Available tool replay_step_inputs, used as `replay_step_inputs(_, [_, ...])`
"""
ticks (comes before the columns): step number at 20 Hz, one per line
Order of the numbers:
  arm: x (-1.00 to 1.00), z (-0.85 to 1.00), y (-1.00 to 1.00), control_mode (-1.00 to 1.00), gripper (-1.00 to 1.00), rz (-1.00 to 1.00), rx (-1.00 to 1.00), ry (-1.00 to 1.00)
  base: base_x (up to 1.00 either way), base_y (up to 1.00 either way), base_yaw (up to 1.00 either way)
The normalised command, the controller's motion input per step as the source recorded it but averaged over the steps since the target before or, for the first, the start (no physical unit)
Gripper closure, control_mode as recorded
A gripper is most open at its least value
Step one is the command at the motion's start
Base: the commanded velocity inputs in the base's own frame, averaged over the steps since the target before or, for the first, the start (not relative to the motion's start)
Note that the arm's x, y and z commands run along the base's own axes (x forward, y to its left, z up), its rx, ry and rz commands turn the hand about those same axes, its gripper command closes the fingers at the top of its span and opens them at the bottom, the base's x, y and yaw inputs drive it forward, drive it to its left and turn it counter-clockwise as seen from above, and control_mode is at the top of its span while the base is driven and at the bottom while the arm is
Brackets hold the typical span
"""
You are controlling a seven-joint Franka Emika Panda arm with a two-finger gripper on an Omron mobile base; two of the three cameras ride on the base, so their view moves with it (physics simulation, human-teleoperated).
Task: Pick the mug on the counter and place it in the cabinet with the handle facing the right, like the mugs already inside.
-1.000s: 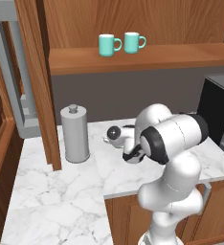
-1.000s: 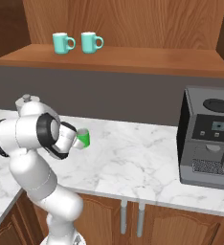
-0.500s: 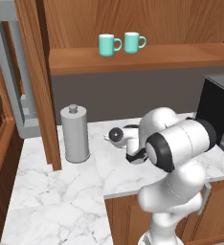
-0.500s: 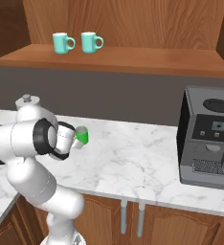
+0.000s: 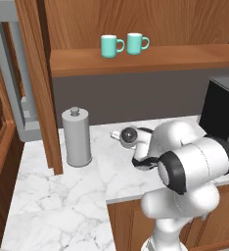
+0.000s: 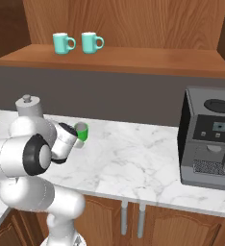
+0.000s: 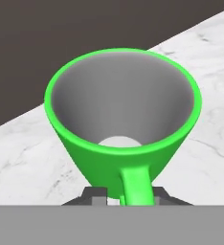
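Two teal mugs (image 6: pixel 78 43) stand on the cabinet (image 6: pixel 133 60) shelf. Below, the green mug (image 7: pixel 123 134) is lifted off the marble bench (image 6: pixel 133 153), close before the gripper (image 7: pixel 124 197), handle (image 7: pixel 135 187) held between the jaws.

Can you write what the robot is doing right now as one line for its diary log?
stage: lifting | green mug: raised above counter, handle held in fingers | teal mugs: on cabinet shelf
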Motion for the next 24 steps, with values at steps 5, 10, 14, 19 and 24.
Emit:
replay_step_inputs(5, [-0.08,1.00,0.00,-1.00,1.00,0.02,0.00,0.00,0.00,0.00,0.00])
replay_step_inputs(10, [-0.12,0.84,0.00,-1.00,1.00,0.08,0.00,0.00,0.00,0.00,0.00])
replay_step_inputs(14, [-0.15,0.72,0.00,-1.00,1.00,0.13,-0.01,0.01,0.00,0.00,0.00])
replay_step_inputs(19, [-0.27,0.68,0.00,-1.00,1.00,0.14,-0.01,0.02,0.00,0.00,0.00])
replay_step_inputs(24, [-0.41,0.41,0.01,-1.00,1.00,0.16,-0.02,0.02,0.00,0.00,0.00])
